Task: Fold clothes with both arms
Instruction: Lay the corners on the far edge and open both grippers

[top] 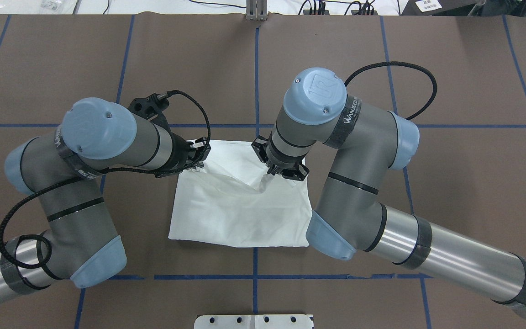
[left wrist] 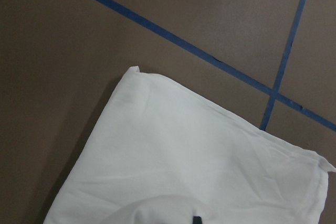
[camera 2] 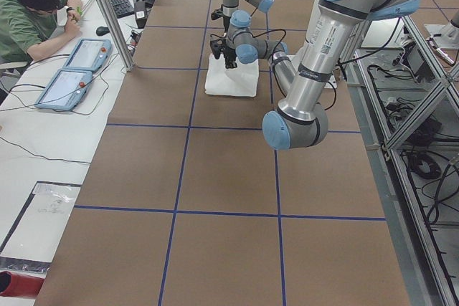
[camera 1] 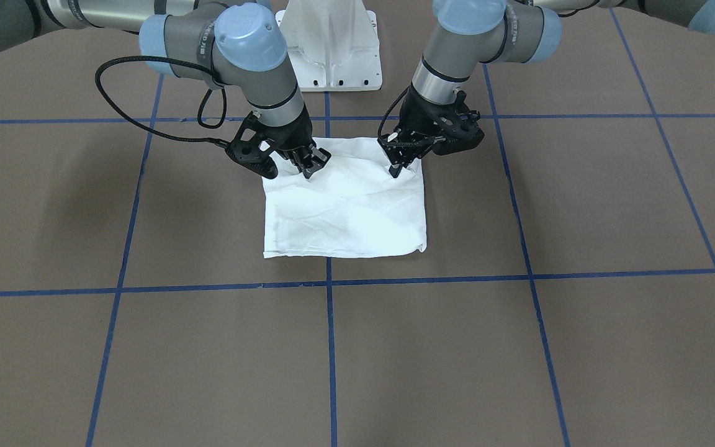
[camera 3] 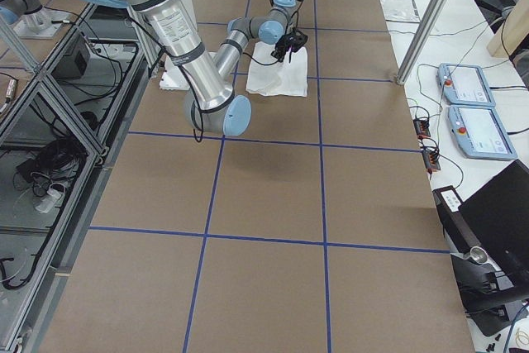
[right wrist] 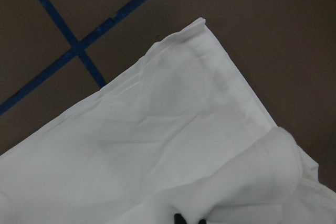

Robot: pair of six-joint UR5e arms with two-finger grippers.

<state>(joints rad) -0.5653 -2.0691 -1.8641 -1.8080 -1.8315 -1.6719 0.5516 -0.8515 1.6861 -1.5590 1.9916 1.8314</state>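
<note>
Presently the shirt (top: 240, 214) lies folded to a near-square pad at mid-bench (top: 381, 68), astride the centre tape line. Its slightly longer axis runs 9-to-3 on the overhead view.

Left claw (camera 1: 396, 170) is clenched on a pinch of top cloth, with a small tent standing at its tip. Right claw (camera 1: 310, 169) is likewise clenched on cloth. A raised ridge is seen running to it overhead and in its wrist view.

The two grasps are set side by side along the 9-to-3 axis, left toward 9, right toward 3.

Overhead, the bulk of the pad is noted at 6 o'clock of both claws, toward the robot. The front view puts the claws over the robot-side band instead. The claws are therefore judged raised above the pad, and their place along 12-to-6 is near its middle.

Neither arm is nearer; each is matched to its own half.

The coming move is judged a joint release of the cloth.
</note>
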